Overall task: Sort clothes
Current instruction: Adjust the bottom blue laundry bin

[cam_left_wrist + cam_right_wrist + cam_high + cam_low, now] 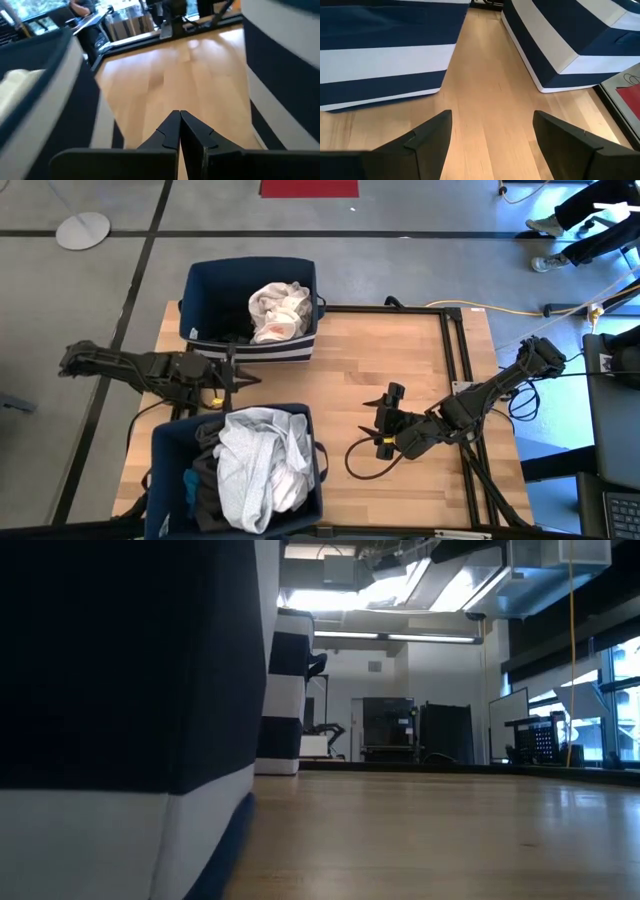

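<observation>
A cream-white garment [278, 310] lies in the far dark blue bin [250, 272]. A pile of pale grey-white, black and teal clothes [258, 465] fills the near bin [315, 480]. My left gripper [248, 379] is shut and empty, between the two bins; it also shows in the left wrist view [179, 131]. My right gripper [384, 420] is open and empty over the bare wood right of the bins; it also shows in the right wrist view [492, 131].
Both bins have a white stripe low on their walls [380, 62]. The near bin's wall [120, 680] fills the left of the low view. A black frame rail [455, 370] runs along the table's right side. Bare wood [400, 350] lies between bins and rail.
</observation>
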`<state>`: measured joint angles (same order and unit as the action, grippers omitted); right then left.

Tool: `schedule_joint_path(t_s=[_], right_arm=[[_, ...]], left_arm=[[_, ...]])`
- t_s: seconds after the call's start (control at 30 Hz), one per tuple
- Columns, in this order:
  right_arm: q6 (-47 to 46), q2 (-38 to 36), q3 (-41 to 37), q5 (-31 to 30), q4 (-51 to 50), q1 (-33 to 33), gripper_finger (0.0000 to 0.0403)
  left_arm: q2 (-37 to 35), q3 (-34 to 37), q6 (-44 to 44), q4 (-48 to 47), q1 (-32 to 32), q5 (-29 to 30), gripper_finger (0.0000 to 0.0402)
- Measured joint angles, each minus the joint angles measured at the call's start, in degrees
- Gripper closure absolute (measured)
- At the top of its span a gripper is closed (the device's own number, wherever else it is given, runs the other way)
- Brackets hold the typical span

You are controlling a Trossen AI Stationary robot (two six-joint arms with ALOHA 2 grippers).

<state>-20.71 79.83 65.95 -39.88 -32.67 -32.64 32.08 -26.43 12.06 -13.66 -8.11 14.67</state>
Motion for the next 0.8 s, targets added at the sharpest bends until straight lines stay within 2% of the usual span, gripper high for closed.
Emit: schedule_joint_path(t_s=[0.2,0.33,0.6,0.8], right_arm=[[0.02,0.0,0.0,0.0,-0.03,0.0,0.0123],[0.02,0.0,0.0,0.0,-0.14,0.02,0.0123],[0.02,0.0,0.0,0.0,-0.15,0.04,0.0123],[0.0,0.0,-0.02,0.0,-0.17,0.02,0.0123]], left_arm=[[0.19,4.57,0.6,3.29,-2.68,0.16,0.0401],[0.17,5.37,1.68,4.92,-4.65,2.85,0.0401],[-0.27,8.07,-4.67,8.25,-5.12,2.99,0.0401],[-3.28,17.09,-6.89,22.15,-4.47,2.79,0.0401]])
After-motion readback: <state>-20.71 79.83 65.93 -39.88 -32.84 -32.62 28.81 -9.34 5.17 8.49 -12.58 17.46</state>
